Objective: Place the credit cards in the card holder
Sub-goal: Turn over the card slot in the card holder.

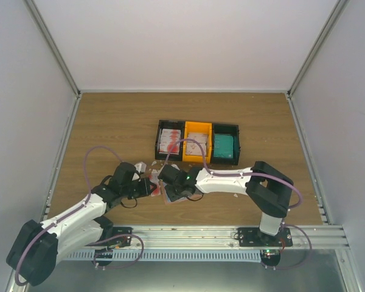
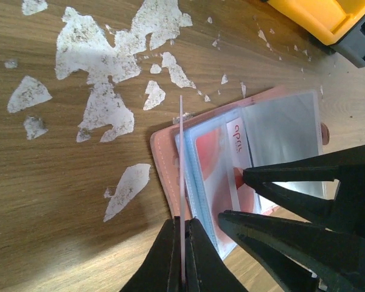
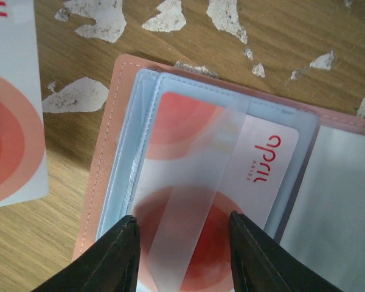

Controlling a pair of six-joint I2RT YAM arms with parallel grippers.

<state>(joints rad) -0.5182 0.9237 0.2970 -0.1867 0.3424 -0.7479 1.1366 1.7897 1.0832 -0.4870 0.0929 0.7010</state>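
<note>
Credit card [image 2: 180,146], judged light, stiff and slick, is clamped edgewise at one end by the left jaws. Right jaws are parted above the card holder [image 3: 108,140].

**Tally on the table**

Grippers: two, the left gripper [image 2: 182,226] and the right gripper [image 3: 182,219]; card holder [image 3: 106,170]: one; single credit cards: two, a sleeved card [image 3: 188,140] and a free card [image 3: 12,121]; tray [image 1: 157,140]: one, with three compartments, two black and one orange; card stacks in the tray: three, one per compartment, a white-and-red stack [image 1: 170,141], a pale stack [image 1: 196,145] and a teal stack [image 1: 224,146]; cards per stack cannot be counted; white scraps [image 2: 126,188]: over a dozen in the left wrist view.
</note>
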